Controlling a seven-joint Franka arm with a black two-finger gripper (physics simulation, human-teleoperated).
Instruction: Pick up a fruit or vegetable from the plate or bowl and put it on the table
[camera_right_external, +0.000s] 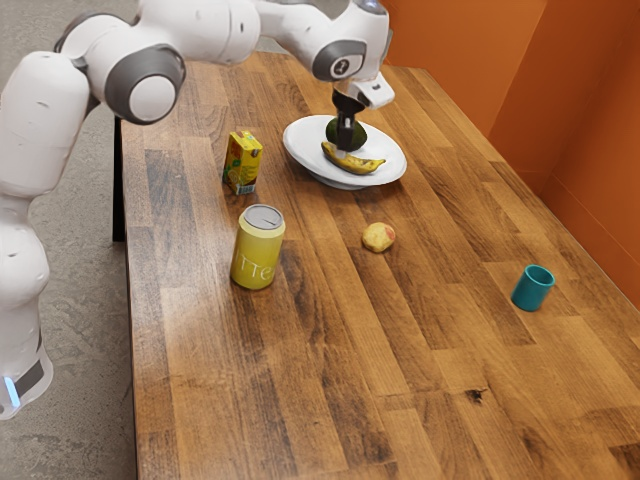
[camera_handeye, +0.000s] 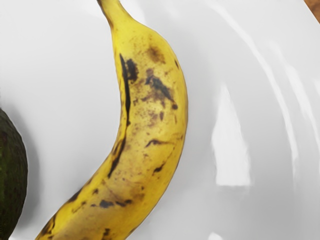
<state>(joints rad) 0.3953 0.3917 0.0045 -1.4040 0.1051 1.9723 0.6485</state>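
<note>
Banana (camera_handeye: 152, 125) on white plate (camera_right_external: 304, 140), pincer (camera_right_external: 344, 150) pointing down over it, open or closed unclear

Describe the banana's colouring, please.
The banana is yellow with dark brown and black blotches, clearest in the wrist view.

Table (camera_right_external: 330, 380): plate (camera_right_external: 299, 146) toward far edge, avocado (camera_right_external: 360, 135) on it behind banana (camera_right_external: 371, 166); carton (camera_right_external: 242, 168), then can (camera_right_external: 256, 262) before it, by the exterior view's left edge; produce piece (camera_right_external: 377, 238) between can and cup (camera_right_external: 531, 292), cup toward right edge.
</note>
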